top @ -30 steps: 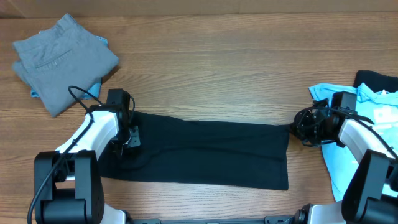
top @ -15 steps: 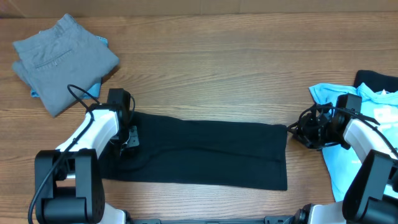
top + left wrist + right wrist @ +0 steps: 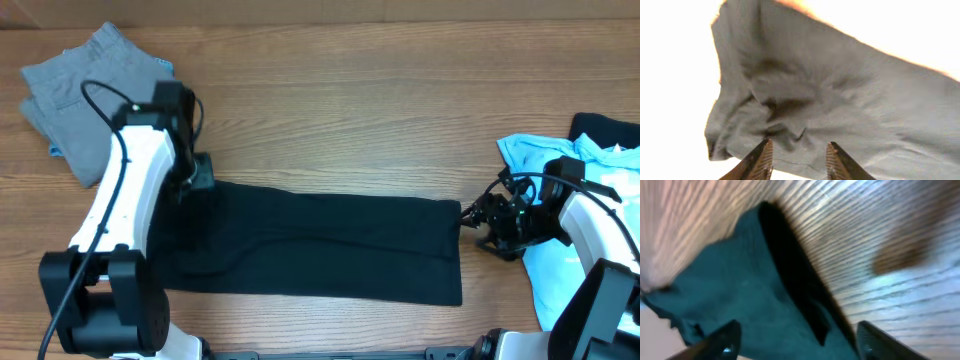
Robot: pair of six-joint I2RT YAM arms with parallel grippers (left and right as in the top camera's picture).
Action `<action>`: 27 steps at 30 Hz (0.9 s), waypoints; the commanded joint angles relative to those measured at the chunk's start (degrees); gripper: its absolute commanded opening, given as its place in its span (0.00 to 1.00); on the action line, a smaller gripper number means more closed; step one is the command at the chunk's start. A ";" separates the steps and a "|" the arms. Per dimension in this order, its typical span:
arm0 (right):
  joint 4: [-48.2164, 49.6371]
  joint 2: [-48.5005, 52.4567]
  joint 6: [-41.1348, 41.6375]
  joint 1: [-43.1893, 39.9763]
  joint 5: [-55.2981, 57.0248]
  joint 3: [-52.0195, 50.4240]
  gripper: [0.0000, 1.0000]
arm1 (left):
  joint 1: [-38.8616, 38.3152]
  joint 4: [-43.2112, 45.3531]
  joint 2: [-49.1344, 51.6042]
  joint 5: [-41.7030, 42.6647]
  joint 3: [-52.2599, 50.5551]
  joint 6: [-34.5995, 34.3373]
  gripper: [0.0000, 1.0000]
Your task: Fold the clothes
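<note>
The black T-shirt (image 3: pixel 320 245) lies flat on the table as a long folded strip. My left gripper (image 3: pixel 197 173) hovers over the strip's far left corner. In the left wrist view the left gripper (image 3: pixel 799 150) is open, with only creased fabric (image 3: pixel 840 100) beyond the fingertips. My right gripper (image 3: pixel 472 222) sits just off the strip's right end. In the right wrist view the right gripper (image 3: pixel 797 335) is wide open above the shirt's doubled edge (image 3: pixel 755 290), holding nothing. Grey trousers (image 3: pixel 100 95) lie folded at the far left. A light-blue tee (image 3: pixel 545 275) lies at the right.
Another black garment (image 3: pixel 605 130) lies at the far right edge, partly under the light-blue tee. The wooden table (image 3: pixel 350 110) stretches behind the black strip. Both arms' bases stand at the near edge.
Both grippers opened and let go of the shirt's ends. The left arm rose and moved toward the far side. The right gripper shifted slightly nearer.
</note>
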 commanded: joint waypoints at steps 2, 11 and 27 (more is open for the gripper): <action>1.77 -0.76 -0.50 -0.02 3.89 -3.15 0.83 | 0.26 -1.42 -0.02 0.74 5.84 1.20 0.44; 11.13 -0.66 -0.28 0.02 -0.72 -11.08 0.72 | 0.26 -1.31 -0.02 1.01 6.32 1.18 0.48; 17.53 -0.66 3.02 6.01 -2.71 -15.50 0.51 | 0.26 -0.68 -0.02 2.23 6.32 1.36 0.46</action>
